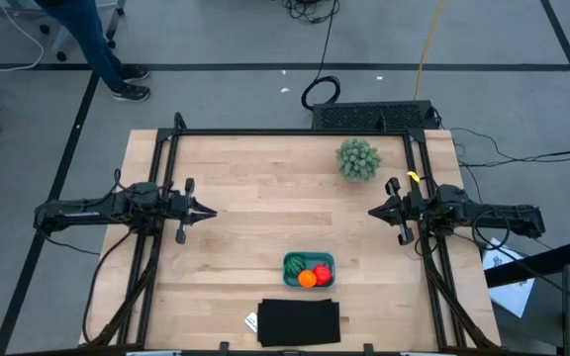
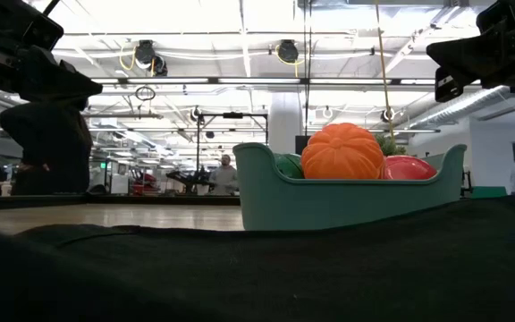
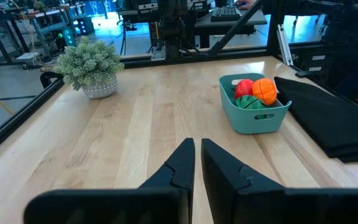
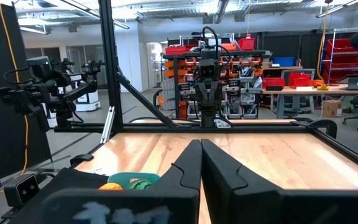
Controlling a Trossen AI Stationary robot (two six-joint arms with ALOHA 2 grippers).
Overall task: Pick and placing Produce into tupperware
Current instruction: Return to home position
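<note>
The teal tupperware [image 1: 309, 270] stands on the table near its front edge, holding all three pieces of produce: the orange ball [image 1: 308, 279], the red one [image 1: 323, 274] and the dark green striped one [image 1: 296, 264]. In the left wrist view they lie in the tupperware [image 3: 253, 112] too. My left gripper [image 1: 211, 211] hovers shut at the table's left side, touching nothing. My right gripper [image 1: 372, 211] hovers shut at the right side, also apart from everything.
A fuzzy pale-green potted plant [image 1: 358, 158] stands at the far right of the table. A flat black rectangle [image 1: 300, 322] lies at the front edge, just nearer than the tupperware. A person's legs [image 1: 97, 44] show on the floor beyond the far left corner.
</note>
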